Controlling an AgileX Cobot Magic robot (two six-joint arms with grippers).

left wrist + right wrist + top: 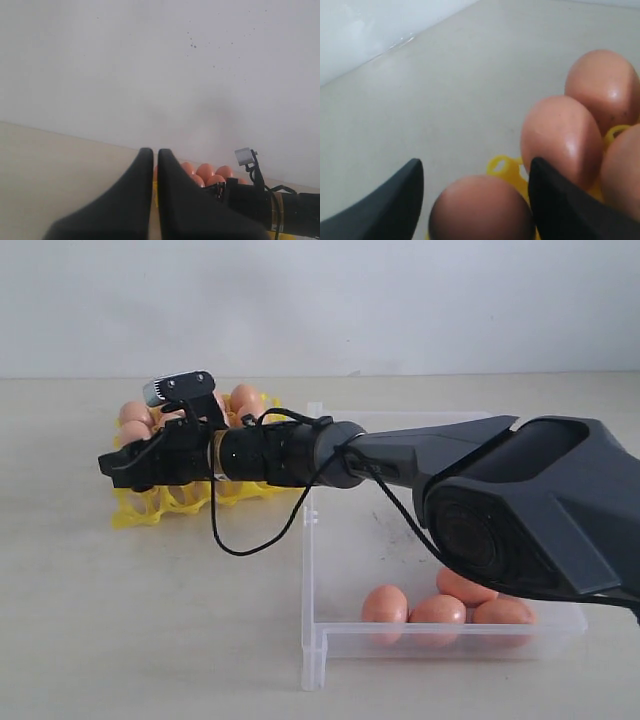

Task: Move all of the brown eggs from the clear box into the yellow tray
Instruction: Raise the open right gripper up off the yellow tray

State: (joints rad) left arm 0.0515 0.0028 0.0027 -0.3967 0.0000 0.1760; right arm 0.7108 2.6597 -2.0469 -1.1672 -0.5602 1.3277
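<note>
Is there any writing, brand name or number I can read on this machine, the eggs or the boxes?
None: no word, number or sign can be read in any view.
On the black arm: no brand or label shows.
On the brown eggs, the yellow tray and the clear box: no print shows.

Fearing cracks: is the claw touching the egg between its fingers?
Cannot tell: in the right wrist view the egg nearly fills the right gripper, no clear gap.

Brown eggs (437, 612) in box (390, 540) and tray (140, 510)
</note>
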